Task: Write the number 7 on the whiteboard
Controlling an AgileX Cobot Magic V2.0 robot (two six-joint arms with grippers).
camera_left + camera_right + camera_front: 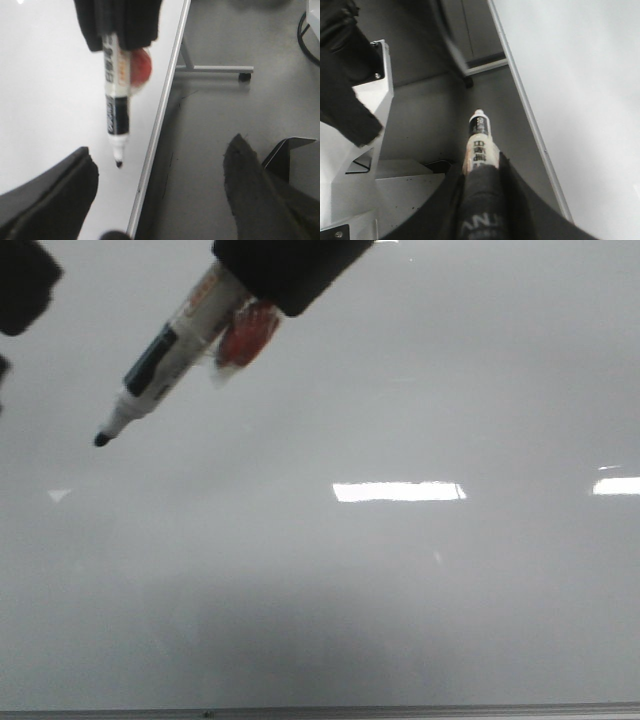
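Observation:
The whiteboard fills the front view, glossy and pale grey; no number 7 shows on it. My right gripper comes in from the top, shut on a black-and-white marker that slants down to the left. The marker's black tip is in the air, clear of the board. A red-orange round piece sits beside the marker's barrel. In the right wrist view the fingers clamp the marker. My left gripper is open and empty, just in front of the marker; its dark bulk shows top left.
The board's thin grey frame edge runs along the bottom, also seen as a rail. Beyond it lie the grey floor, a stand leg with a caster and a white base part. Bright light reflections lie on the board.

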